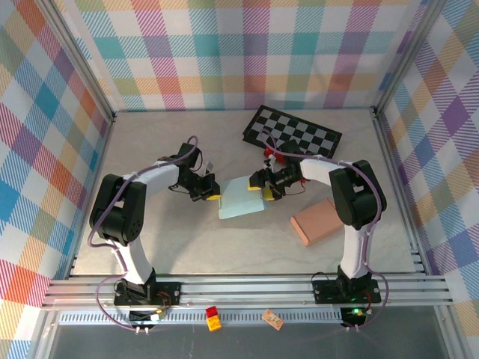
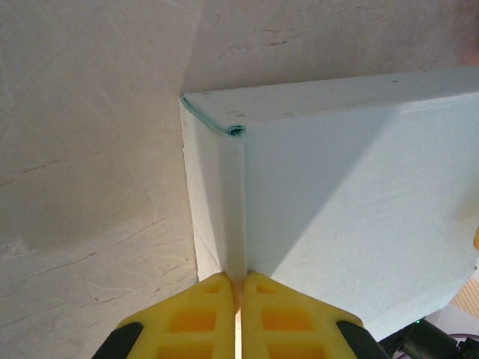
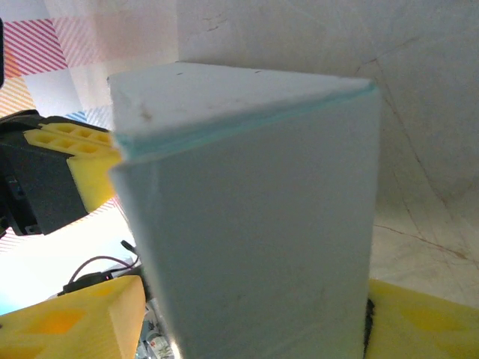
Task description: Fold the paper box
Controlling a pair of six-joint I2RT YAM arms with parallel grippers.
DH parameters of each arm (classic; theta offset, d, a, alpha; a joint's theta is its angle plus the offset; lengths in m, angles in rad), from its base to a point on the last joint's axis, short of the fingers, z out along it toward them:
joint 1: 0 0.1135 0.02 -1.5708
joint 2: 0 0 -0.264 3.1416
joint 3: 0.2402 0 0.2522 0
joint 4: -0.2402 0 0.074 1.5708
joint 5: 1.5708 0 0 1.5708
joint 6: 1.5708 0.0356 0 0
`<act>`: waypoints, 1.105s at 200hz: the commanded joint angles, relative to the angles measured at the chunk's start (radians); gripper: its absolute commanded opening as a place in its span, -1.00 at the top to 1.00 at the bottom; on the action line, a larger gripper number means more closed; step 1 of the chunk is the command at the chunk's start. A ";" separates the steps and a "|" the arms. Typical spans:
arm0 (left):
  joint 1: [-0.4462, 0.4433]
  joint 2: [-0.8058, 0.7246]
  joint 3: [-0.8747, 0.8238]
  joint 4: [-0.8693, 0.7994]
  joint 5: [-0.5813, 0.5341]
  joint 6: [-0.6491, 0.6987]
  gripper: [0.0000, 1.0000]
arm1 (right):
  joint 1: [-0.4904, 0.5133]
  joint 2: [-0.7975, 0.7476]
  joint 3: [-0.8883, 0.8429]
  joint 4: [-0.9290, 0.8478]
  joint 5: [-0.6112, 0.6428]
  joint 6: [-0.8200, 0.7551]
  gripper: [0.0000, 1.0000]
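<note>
The pale blue paper box [image 1: 241, 197] lies mid-table between both arms. My left gripper [image 1: 212, 192] meets its left side. In the left wrist view the yellow fingers [image 2: 206, 318] are pressed together on a thin upright edge of the box [image 2: 352, 202], where two panels meet at a corner. My right gripper [image 1: 263, 191] is at the box's right side. In the right wrist view the box [image 3: 254, 224] stands between the wide-set yellow fingers [image 3: 75, 321], with a narrow gap showing beside the left one. The left gripper's yellow finger [image 3: 90, 172] shows behind the box.
A black-and-white checkerboard [image 1: 293, 133] lies at the back right. A tan block [image 1: 323, 221] sits right of the box, near the right arm. A red-and-yellow brick [image 1: 213, 318] and a small orange piece [image 1: 272, 319] lie on the front rail. Plaid walls surround the table.
</note>
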 commanded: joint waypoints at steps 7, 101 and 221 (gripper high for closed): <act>0.008 0.032 -0.050 -0.070 -0.089 0.024 0.82 | 0.011 0.015 0.009 0.075 -0.063 0.052 -0.33; 0.013 -0.033 -0.050 -0.038 -0.101 0.009 0.58 | 0.026 0.008 0.005 0.166 -0.064 0.203 -0.09; -0.044 -0.419 -0.084 0.106 -0.205 0.188 0.36 | 0.023 -0.030 0.010 0.122 -0.114 0.471 0.23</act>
